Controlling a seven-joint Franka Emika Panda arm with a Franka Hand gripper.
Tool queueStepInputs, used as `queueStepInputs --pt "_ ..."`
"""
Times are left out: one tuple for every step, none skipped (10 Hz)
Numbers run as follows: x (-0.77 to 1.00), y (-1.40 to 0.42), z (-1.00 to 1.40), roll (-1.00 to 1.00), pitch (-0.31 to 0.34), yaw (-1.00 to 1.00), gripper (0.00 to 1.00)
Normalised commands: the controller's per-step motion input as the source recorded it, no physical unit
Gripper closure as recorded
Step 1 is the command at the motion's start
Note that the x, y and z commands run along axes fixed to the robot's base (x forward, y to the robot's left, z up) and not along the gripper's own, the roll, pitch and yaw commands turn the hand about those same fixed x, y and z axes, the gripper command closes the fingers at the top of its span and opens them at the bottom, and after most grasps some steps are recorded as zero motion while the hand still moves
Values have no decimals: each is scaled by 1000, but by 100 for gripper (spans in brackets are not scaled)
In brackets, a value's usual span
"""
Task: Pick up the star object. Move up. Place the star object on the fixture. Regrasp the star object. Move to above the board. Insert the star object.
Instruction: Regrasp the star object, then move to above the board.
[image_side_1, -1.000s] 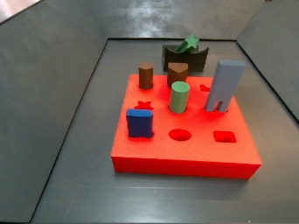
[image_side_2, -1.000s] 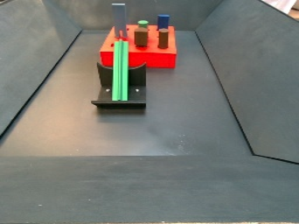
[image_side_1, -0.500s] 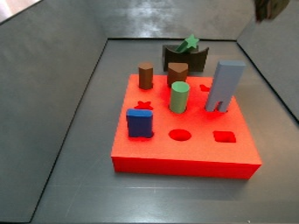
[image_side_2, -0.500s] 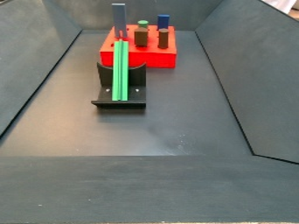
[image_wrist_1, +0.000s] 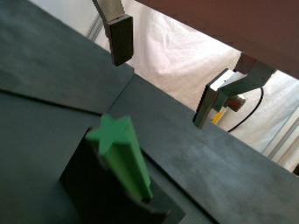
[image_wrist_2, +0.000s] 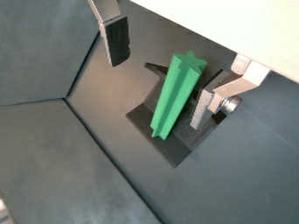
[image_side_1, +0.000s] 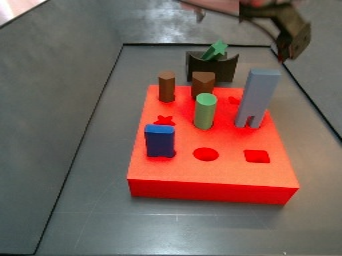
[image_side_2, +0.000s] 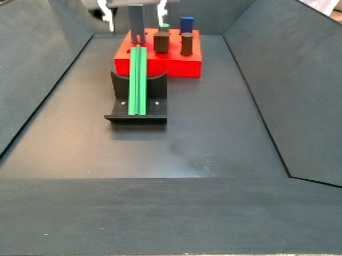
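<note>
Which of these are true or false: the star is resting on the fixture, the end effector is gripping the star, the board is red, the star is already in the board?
The star rests on the fixture: true.
The end effector grips the star: false, it hangs open above it, fingers apart and clear of it.
The board is red: true.
The star is in the board: false, it leans on the fixture beside the board.
</note>
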Motion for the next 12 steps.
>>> queueStepInputs --pt "103 24 -1000 87 -113 29 0" --pt "115 19 -1000 83 -92 -3 0" --pt "109 12 -844 83 -76 -20 0" --pt "97 1 -681 81 -53 -30 0" --pt "91 -1 -469 80 -26 -34 0" --pt "88 -1 -312 77 -3 -28 0" --pt "0 0 0 0 0 0 100" --pt "40 -46 1000 3 236 78 100" --pt "40 -48 1000 -9 232 85 100" --pt "41 -45 1000 -20 219 116 100" --pt "43 -45 1000 -27 197 144 100" --pt "44 -46 1000 -28 182 161 100"
